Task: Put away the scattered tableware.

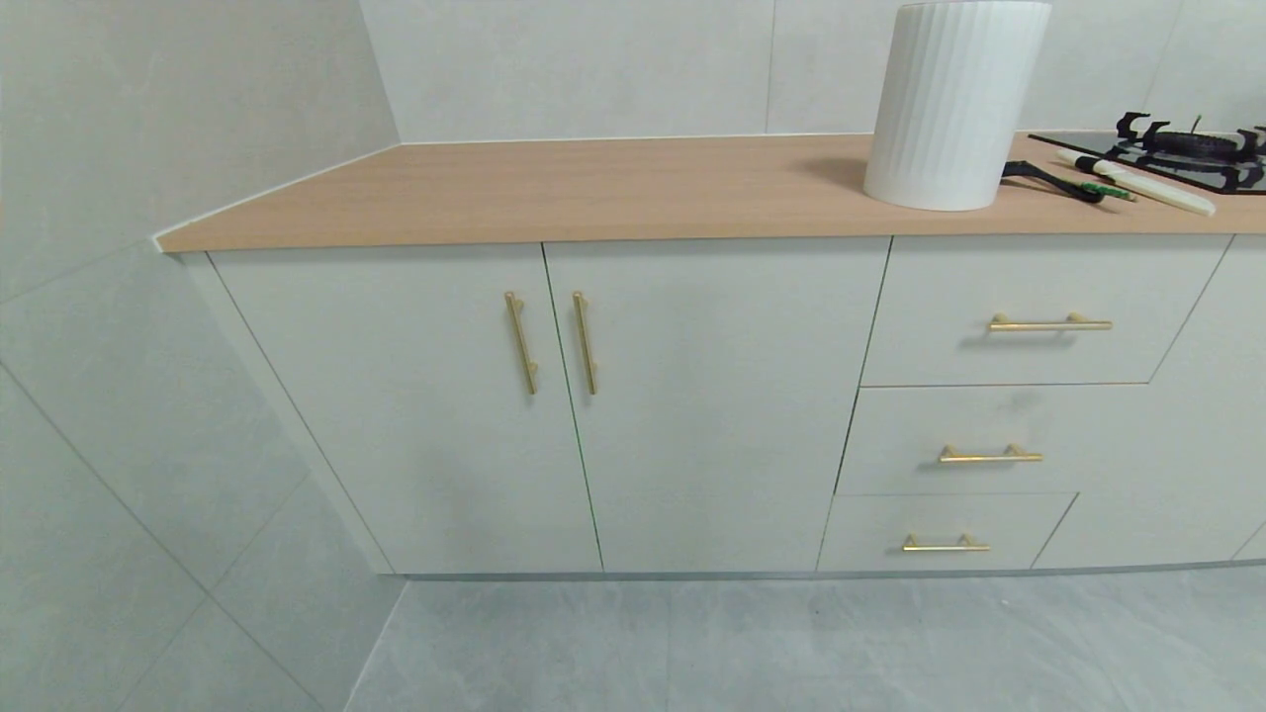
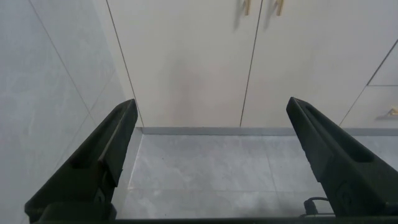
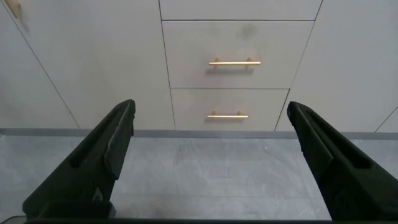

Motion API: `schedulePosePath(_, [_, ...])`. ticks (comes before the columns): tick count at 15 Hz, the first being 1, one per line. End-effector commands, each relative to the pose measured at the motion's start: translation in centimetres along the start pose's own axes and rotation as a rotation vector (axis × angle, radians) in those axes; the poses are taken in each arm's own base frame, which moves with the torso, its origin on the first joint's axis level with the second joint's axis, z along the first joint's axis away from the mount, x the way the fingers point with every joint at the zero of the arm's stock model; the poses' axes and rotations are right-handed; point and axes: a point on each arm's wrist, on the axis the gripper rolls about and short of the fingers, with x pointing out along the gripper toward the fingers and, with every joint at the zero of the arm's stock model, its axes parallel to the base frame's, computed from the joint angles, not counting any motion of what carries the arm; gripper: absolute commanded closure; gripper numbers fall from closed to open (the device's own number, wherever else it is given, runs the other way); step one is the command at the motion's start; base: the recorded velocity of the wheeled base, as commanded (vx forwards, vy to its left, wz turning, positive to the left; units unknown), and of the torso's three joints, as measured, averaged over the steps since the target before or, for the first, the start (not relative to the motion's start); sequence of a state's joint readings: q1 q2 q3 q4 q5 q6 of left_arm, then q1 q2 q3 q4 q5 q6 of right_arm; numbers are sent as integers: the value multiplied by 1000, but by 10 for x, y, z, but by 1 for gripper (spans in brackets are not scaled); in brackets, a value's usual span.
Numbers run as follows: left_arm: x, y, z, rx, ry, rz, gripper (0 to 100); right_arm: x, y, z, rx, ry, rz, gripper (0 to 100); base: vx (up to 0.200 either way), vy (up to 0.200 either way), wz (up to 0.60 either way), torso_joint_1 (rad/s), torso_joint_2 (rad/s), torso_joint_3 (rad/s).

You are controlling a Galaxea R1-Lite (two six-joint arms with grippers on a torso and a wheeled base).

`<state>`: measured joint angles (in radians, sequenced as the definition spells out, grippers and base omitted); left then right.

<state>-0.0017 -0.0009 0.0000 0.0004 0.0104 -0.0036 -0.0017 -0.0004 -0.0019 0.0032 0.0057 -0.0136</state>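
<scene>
Seemingly unstarted: slim white-handled utensil [image 1: 1137, 183] lay at two o'clock on tan wooden tabletop [image 1: 544, 188]; left claw [image 2: 211, 104] and right claw [image 3: 209, 106] gaped empty.

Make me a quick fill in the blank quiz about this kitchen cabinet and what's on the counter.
1. Right of the two doors, the cabinet has ____ drawers.
2. The door handles are mounted ____, the drawer handles horizontally.
3. The utensils lie on the countertop to the ____ of the white ribbed container.
4. The left gripper and right gripper are both ____.
Missing words: three; vertically; right; open.
</scene>
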Motion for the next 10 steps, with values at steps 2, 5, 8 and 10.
schedulePosePath(2, [0, 0, 0, -1, 0, 0, 0, 0, 0, 0, 0, 1, 2, 0, 0, 0, 0, 0, 0, 0])
schedulePosePath(5, [0, 0, 0, -4, 0, 2, 0, 0, 0, 0, 3, 1, 2, 0, 0, -67, 0, 2, 1, 1])
schedulePosePath(8, [0, 0, 0, -4, 0, 2, 0, 0, 0, 0, 3, 2, 2, 0, 0, -200, 0, 1, 2, 1])
schedulePosePath(10, [0, 0, 0, -4, 0, 2, 0, 0, 0, 0, 4, 2, 2, 0, 0, -200, 0, 7, 2, 0])
